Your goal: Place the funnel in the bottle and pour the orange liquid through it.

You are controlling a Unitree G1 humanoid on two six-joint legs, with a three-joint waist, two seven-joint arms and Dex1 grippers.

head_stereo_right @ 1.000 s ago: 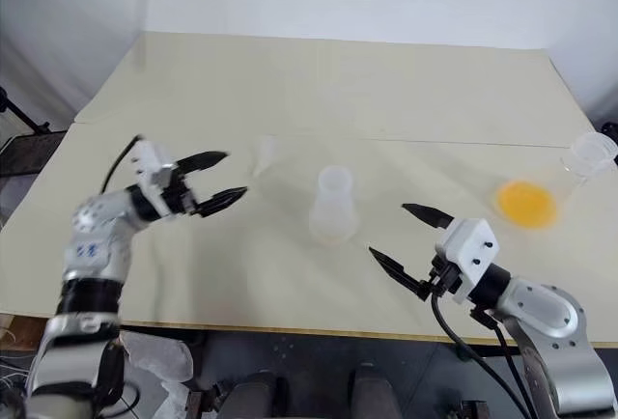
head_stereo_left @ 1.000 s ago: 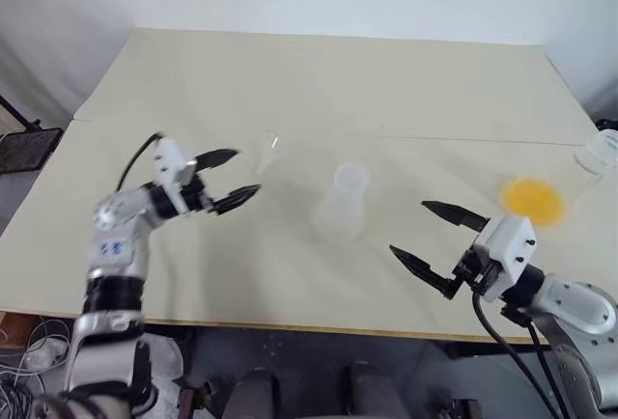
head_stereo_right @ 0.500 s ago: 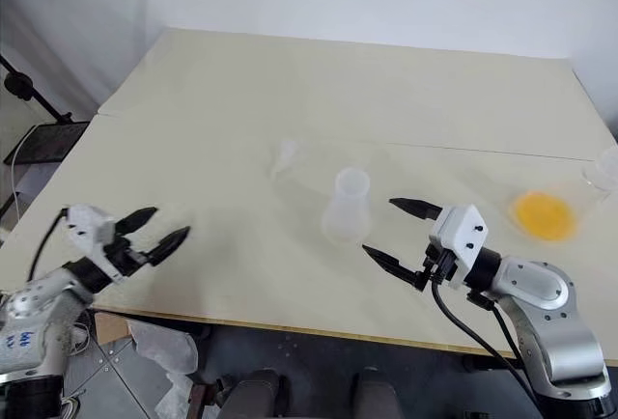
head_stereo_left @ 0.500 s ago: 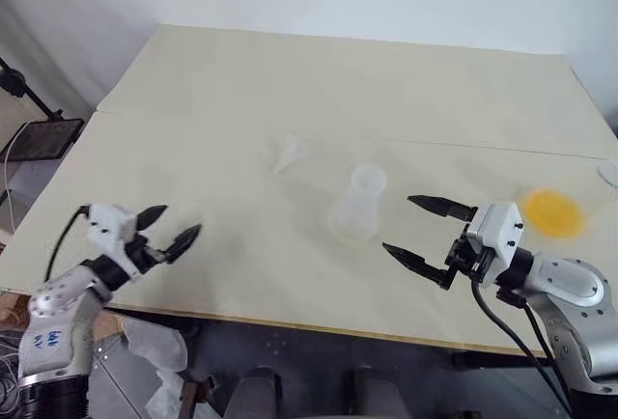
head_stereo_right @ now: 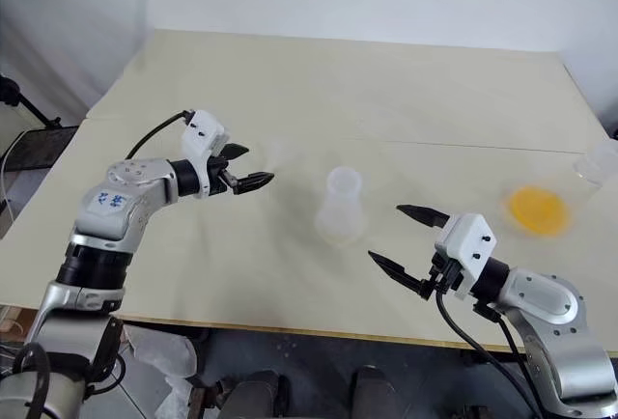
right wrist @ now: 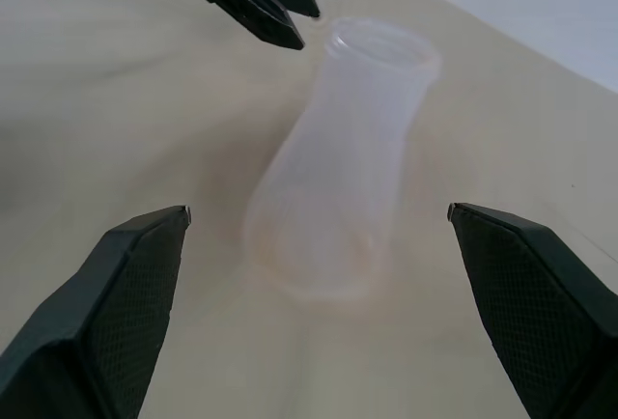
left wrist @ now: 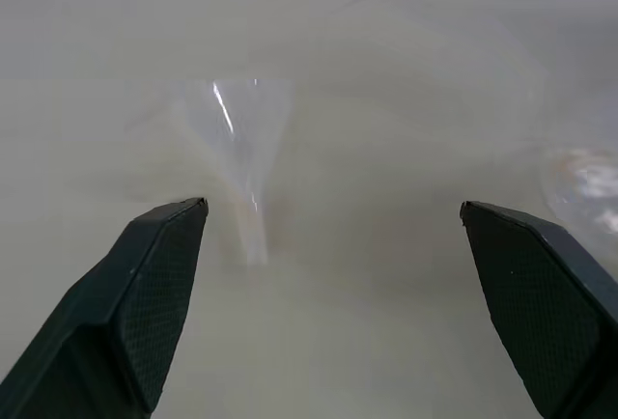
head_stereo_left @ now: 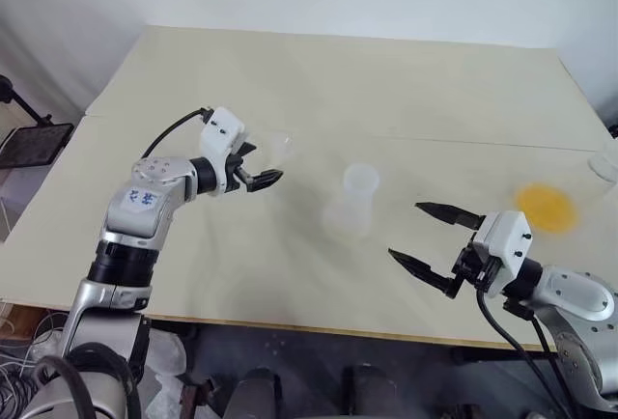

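The bottle (head_stereo_left: pixel 353 202) is seen upright near the middle of the table (head_stereo_left: pixel 319 81), with no liquid visible inside. The funnel (left wrist: pixel 243 144) is found left of the bottle, apart from it, just ahead of the left claw (head_stereo_left: pixel 259 165), whose fingers are spread wide and empty. The orange liquid (head_stereo_left: pixel 547 206) is held as a shallow pool in a clear cup (head_stereo_right: pixel 579 180) at the right edge. The right claw (head_stereo_left: pixel 432 237) is open, empty, near and right of the bottle.
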